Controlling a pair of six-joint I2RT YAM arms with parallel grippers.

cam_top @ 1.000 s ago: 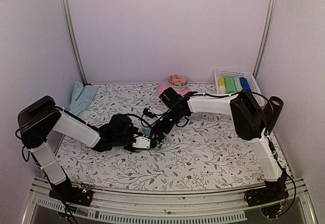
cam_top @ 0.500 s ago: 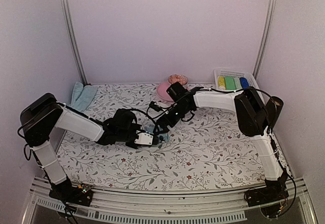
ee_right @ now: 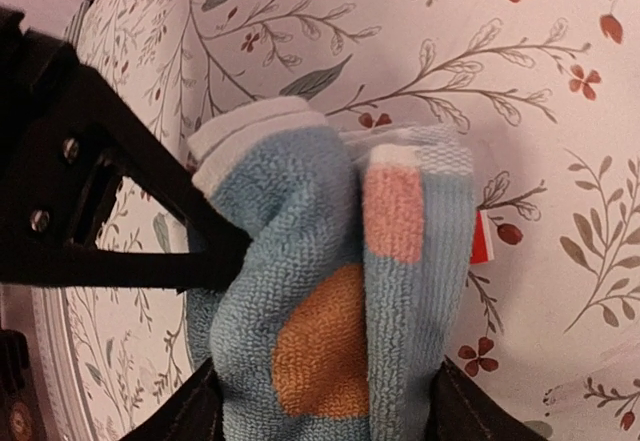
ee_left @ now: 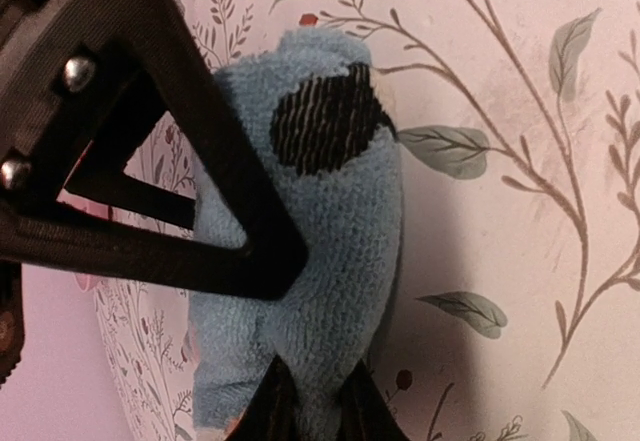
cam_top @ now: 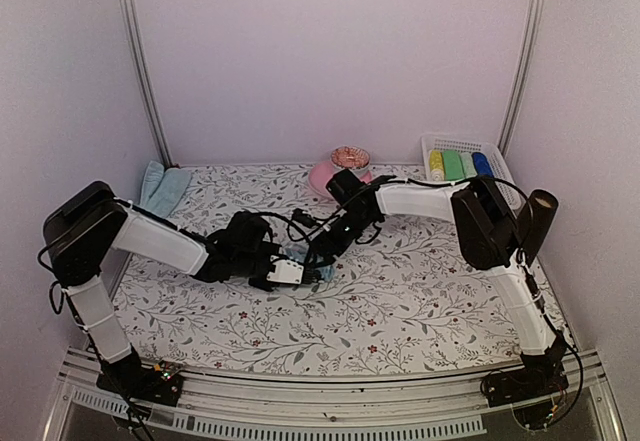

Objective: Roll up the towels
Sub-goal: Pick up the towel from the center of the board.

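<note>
A small pale blue towel (cam_top: 313, 272) lies rolled into a thick bundle on the floral table, left of middle. Both grippers meet at it. My left gripper (cam_top: 288, 273) is shut on one end of the roll (ee_left: 320, 261), its two dark fingertips (ee_left: 268, 409) pinching the cloth. My right gripper (cam_top: 318, 257) is closing around the other end (ee_right: 330, 291), which shows orange and pink patches and a white hem. Each wrist view shows the other gripper's black finger pressed against the roll's side. More pale blue towels (cam_top: 160, 187) lie stacked at the back left.
A pink plate (cam_top: 322, 174) with a small patterned bowl (cam_top: 350, 156) stands at the back middle. A white basket (cam_top: 470, 147) at the back right holds yellow, green and blue rolls. A dark cylinder (cam_top: 540, 211) stands by the right wall.
The right gripper has partly closed on the towel. The right forearm has barely moved. The blue bundle now shows between the grippers.
</note>
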